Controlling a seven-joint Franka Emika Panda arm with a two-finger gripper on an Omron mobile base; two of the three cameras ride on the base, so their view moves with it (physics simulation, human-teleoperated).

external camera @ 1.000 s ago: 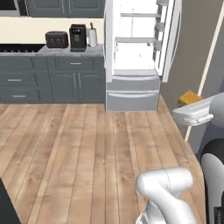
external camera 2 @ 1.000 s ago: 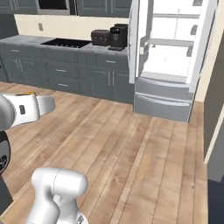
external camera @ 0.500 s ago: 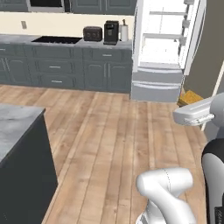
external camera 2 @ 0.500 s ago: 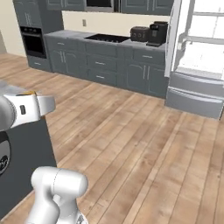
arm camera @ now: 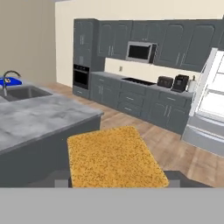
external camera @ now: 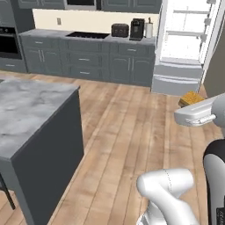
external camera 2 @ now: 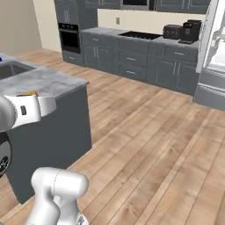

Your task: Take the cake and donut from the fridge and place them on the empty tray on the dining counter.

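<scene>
Dining counter [external camera: 30, 110]: marble top at 9 o'clock in left base view. Fridge [external camera: 186, 44]: open, at 1 o'clock. Cake [arm camera: 114, 158]: tan squarish slab pinched in the gripper [arm camera: 117, 181], long axis pointing toward 12 o'clock in hand view; it peeks above the hand in left base view.

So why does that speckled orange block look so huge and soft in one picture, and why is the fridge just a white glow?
Hand view: the tan-brown speckled cake piece sits right before the lens, so it looms large and grainy. Left base view: the tall grey steel fridge interior is washed out, shelves barely readable. Right base view: flat, even light, faint shadows on the plank floor.
</scene>
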